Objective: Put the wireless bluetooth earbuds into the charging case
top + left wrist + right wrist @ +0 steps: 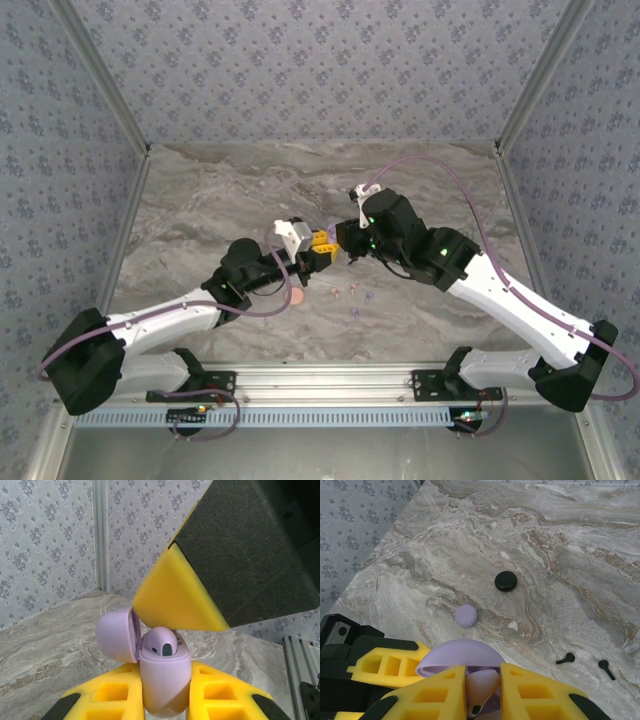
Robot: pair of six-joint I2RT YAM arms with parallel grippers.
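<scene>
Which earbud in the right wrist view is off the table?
The pale lilac earbud, held by the right gripper at the open lilac case; both black earbuds lie loose on the marble table.

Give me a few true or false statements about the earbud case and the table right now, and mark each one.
1. The left gripper holds the lilac charging case. True.
2. The case's lid is shut. False: it stands hinged open.
3. The right gripper has a pale earbud between its jaws, at the open case. True.
4. Two black earbuds lie on the table. True.
5. Near the lilac disc lies a red disc. False: that one is a black disc.
</scene>
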